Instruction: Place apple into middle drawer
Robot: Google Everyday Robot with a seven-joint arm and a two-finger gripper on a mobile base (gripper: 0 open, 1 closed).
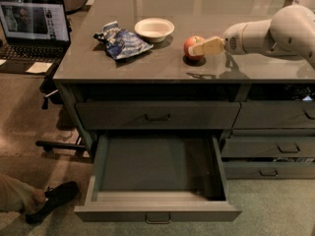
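Observation:
The red apple (192,47) sits on the grey countertop, right of centre. My gripper (203,47) reaches in from the right on a cream arm and is at the apple's right side, overlapping it in view, a little above the counter. The middle drawer (155,167) is pulled wide open below the counter. Its flat bottom is bare and its small bar handle faces me on the front panel.
A white bowl (154,28) and a crumpled blue chip bag (120,42) lie on the counter left of the apple. The top drawer (157,115) is closed, and narrower drawers (275,147) stand at the right. A laptop (32,23) and a person's shoe (51,199) are at the left.

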